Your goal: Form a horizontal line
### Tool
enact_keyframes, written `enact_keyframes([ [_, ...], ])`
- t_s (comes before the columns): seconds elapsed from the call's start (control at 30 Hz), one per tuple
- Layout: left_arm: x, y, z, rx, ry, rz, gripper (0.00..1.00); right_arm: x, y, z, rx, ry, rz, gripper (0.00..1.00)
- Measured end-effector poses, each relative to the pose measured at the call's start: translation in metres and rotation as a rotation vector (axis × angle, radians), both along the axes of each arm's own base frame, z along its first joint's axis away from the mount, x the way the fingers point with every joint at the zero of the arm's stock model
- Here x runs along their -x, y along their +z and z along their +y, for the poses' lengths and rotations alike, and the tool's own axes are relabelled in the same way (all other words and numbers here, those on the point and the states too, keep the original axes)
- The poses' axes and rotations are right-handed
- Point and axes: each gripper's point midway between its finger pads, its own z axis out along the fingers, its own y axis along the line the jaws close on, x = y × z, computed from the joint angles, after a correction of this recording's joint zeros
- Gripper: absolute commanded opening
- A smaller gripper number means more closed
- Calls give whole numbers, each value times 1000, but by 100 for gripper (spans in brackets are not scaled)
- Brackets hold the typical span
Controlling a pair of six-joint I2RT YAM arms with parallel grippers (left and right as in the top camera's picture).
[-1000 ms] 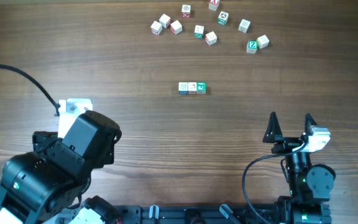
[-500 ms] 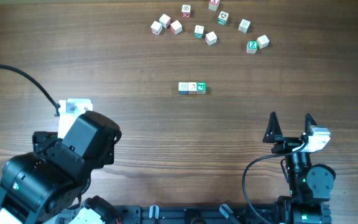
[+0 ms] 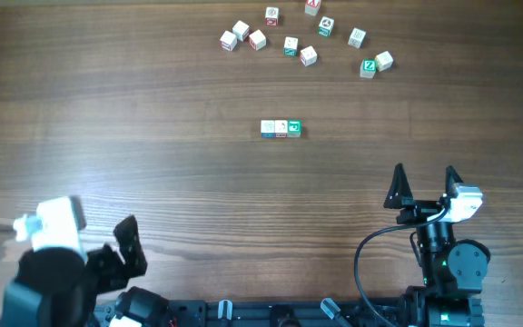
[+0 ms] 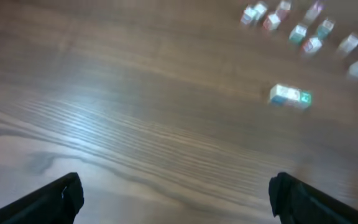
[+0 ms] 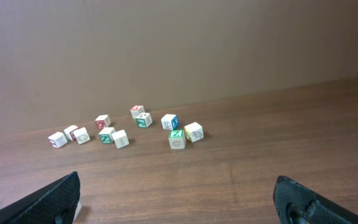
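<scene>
1. Row: the horizontal line (image 3: 281,128) lies at mid-table (image 3: 152,100). It is made of three cubes touching side by side: blue-printed on the left, red-printed in the middle, green-faced on the right.
2. Loose cubes (image 3: 308,56): eleven are scattered along the far edge, well apart from the row.
3. Overhead view: this is the only view that shows the row, the scatter and both arms together.
4. Left wrist view: the picture is blurred. The row appears at upper right as a pale smear with a green end, and the loose cubes lie beyond it. Letters cannot be read.
5. Right wrist view: sharp, and it takes in the scattered cubes before a plain brown wall (image 5: 179,50), and part of the row behind the left finger. A green-faced cube and a blue-faced cube stand out here.
6. Left hand (image 4: 178,198): it sits at the near left corner of the table. Its two dark fingertips are at opposite lower corners of its own view, spread wide, with nothing between them.
7. Right hand (image 3: 423,180): it sits at the near right, fingers pointing toward the far edge. They are spread apart and hold nothing. It is well apart from the row, with a black cable (image 3: 363,250) looping beside its base.
</scene>
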Motion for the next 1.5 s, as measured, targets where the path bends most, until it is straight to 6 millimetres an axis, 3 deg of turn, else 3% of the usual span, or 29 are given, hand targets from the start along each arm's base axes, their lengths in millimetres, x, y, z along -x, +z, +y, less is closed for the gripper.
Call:
enact_keyframes([
  [0.03, -5, -2, 0, 33, 16, -71, 100, 0, 0, 0, 0, 0, -1, 99],
  [0.13, -15, -37, -6, 88, 12, -200, 100, 0, 1, -1, -2, -3, -3, 100],
  [0.37, -73, -73, -52, 102, -238, -493, 100, 0, 1, -1, -3, -4, -3, 99],
  [0.53, -93, -99, -50, 72, -228, -558, 100, 0, 1, -1, -3, -4, -3, 100],
  [0.77, -105, -104, -42, 54, -191, -640, 100, 0, 1, -1, -3, -4, -3, 100],
  [0.97, -112, -132, -42, 49, -190, -623, 100, 0, 1, -1, -3, -4, -3, 100],
  [1.5, -111, -137, -55, -88, -330, -635, 100, 0, 1, -1, -3, -4, -3, 100],
])
